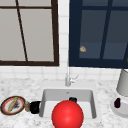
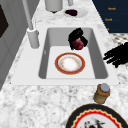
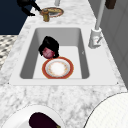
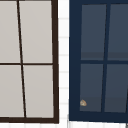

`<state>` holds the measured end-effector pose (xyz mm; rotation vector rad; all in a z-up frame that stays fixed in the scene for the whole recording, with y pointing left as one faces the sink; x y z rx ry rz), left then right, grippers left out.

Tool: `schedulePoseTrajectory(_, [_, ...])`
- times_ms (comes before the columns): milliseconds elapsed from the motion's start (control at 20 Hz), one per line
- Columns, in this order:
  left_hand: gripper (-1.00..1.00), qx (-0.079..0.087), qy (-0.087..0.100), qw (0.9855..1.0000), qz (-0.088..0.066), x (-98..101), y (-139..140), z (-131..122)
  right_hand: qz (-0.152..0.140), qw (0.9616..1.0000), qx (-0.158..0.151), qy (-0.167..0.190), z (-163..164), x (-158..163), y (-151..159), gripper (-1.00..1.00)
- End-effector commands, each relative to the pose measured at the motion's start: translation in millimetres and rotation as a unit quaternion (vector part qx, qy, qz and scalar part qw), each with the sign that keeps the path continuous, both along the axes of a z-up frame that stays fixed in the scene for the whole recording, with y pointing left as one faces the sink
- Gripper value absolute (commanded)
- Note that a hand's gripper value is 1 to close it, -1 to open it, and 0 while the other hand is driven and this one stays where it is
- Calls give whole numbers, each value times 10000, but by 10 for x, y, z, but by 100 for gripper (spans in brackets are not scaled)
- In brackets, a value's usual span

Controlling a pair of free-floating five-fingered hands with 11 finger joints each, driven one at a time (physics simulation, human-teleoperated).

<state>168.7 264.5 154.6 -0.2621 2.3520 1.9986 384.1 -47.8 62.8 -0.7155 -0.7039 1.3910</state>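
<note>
My right hand [image 2: 77, 35] is down in the sink [image 2: 50, 37], fingers curled over a dark red round fruit [image 2: 78, 44], just beyond an orange-rimmed plate [image 2: 70, 63] on the sink floor. The right side view shows the same hand [image 3: 49, 44] on the fruit [image 3: 48, 52], beside the plate [image 3: 57, 68]. From the front, a bit of that hand [image 1: 72, 99] peeks over a big red ball [image 1: 67, 113]. My left hand [image 1: 35, 107] hovers left of the sink, fingers straight, next to a small jar [image 1: 27, 106]. It also appears as the spread hand [image 2: 116, 55] and as the hand [image 3: 26, 6] near the jar [image 3: 45, 15].
A patterned plate [image 1: 13, 105] lies left of the jar. The faucet [image 1: 68, 77] stands behind the sink. On the right counter are a white plate [image 1: 120, 110] bearing an eggplant [image 1: 117, 103] and a white container [image 1: 123, 82]. A window and a dark cabinet [image 4: 100, 57] are above.
</note>
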Motion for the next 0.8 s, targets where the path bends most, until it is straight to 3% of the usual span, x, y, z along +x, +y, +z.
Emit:
schedulePoseTrajectory(0, [0,0,0,10000,0,0,0,0,-111,9999,10,55,-309,118,183,100])
schedulePoseTrajectory(550, [0,0,0,10000,0,0,0,0,33,9997,188,-118,-1082,734,205,100])
schedulePoseTrajectory(750, [0,0,0,10000,0,0,0,0,2,9995,195,-258,-1419,758,207,100])
